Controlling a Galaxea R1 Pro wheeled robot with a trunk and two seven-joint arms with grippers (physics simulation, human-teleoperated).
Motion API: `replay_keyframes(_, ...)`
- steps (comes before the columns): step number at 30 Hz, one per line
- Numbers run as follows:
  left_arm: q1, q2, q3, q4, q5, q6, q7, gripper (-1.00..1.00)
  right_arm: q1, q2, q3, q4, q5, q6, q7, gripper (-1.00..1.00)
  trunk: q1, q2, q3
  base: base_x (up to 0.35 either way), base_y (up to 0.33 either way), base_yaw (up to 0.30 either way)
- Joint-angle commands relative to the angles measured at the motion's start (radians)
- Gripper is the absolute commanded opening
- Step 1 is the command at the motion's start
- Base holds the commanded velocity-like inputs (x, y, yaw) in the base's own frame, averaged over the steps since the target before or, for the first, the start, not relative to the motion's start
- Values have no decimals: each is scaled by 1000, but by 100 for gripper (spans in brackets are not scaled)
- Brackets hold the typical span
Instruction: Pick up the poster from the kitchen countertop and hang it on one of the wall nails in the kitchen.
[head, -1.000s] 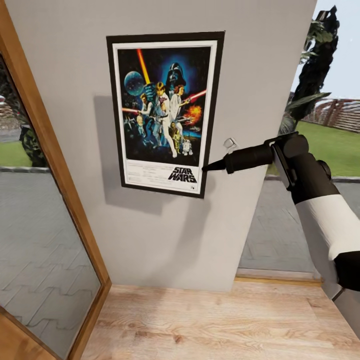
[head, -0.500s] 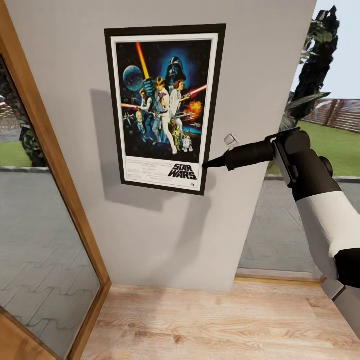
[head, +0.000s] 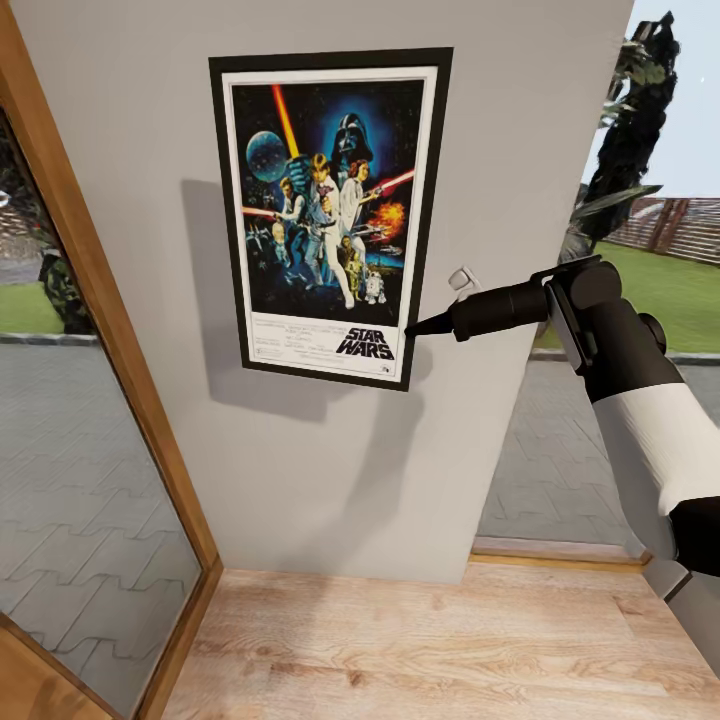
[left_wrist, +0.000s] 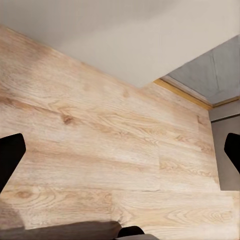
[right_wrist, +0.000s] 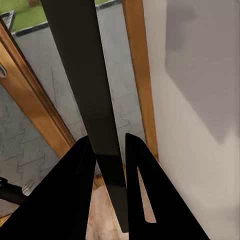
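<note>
One poster (head: 328, 215), right hand (head: 412, 330) at its frame

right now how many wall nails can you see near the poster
0: no nail shows on the grey wall near the poster. Some may be hidden behind the poster.

Poster (head: 330, 215): portrait rect., thick black frame, thin white border, colourful characters on dark blue, black "STAR WARS" logo at btm. Held upright, in front of grey wall, slightly tilted; its lower right edge is pinched by right gripper (head: 412, 330).
</note>
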Motion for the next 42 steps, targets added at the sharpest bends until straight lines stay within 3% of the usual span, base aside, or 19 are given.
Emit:
replay_keyframes(1,-1,0,-8,1,7,-6,-2,100,-1,-1,1,0,3,11,7,-100,1,-2,-2,0,0,0)
replay_keyframes(28,-1,0,-8,0,7,-6,-2,100,-1,-1,2,-1,3,10,7,-100,1,-2,-2,161,0,0)
replay_keyframes(42,-1,0,-8,0,7,-6,-2,100,-1,-1,2,-1,4,11,7,-100,1,-2,-2,24,0,0)
